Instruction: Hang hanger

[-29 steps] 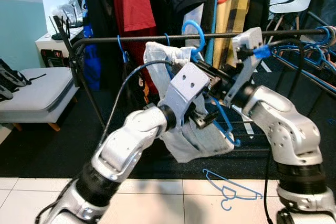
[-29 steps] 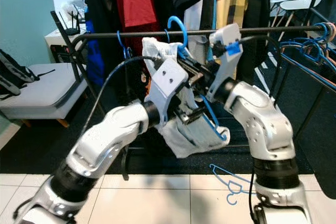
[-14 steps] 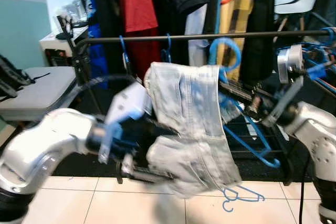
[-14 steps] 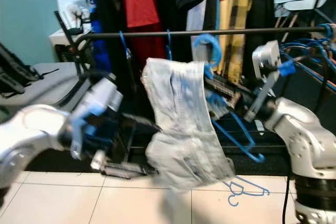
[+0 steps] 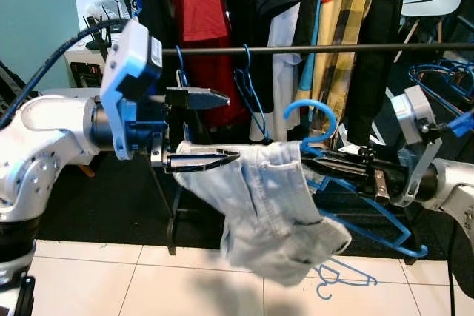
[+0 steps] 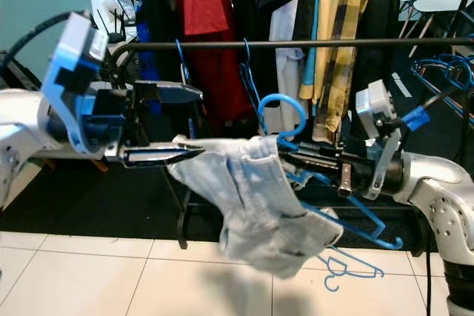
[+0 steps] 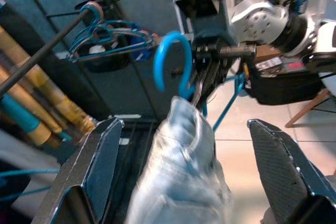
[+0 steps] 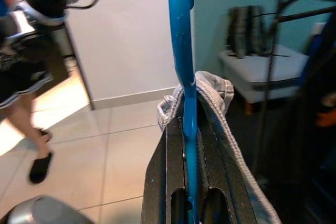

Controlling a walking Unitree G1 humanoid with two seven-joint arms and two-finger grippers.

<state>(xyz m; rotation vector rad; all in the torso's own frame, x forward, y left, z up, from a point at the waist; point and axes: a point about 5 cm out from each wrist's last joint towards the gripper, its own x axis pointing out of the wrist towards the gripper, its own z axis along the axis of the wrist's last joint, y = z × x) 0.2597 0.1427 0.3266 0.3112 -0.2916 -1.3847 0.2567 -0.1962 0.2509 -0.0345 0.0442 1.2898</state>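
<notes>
— Where is the hanger, and what grips it?

— The blue hanger [image 5: 348,183] sits below the black clothes rail [image 5: 318,48], its hook curling upward short of the bar. The right gripper [image 5: 326,162] clamps it near the neck, fingers pressed tight on either side of the blue plastic, as the right wrist view confirms. Pale denim shorts [image 5: 274,209] drape over the hanger and sag toward the tiled floor [image 5: 89,279].

— And the left arm?

— The left gripper [image 5: 222,127] is level with the shorts' edge, its two black fingers spread wide, the lower one in front of the denim.

— What surrounds the scene?

— Shirts hang behind the rail, including a red garment [image 5: 200,20]; a spare blue hanger [image 5: 344,280] lies on the tiles; a person in dark shorts [image 8: 23,72] stands in the right wrist view
</notes>
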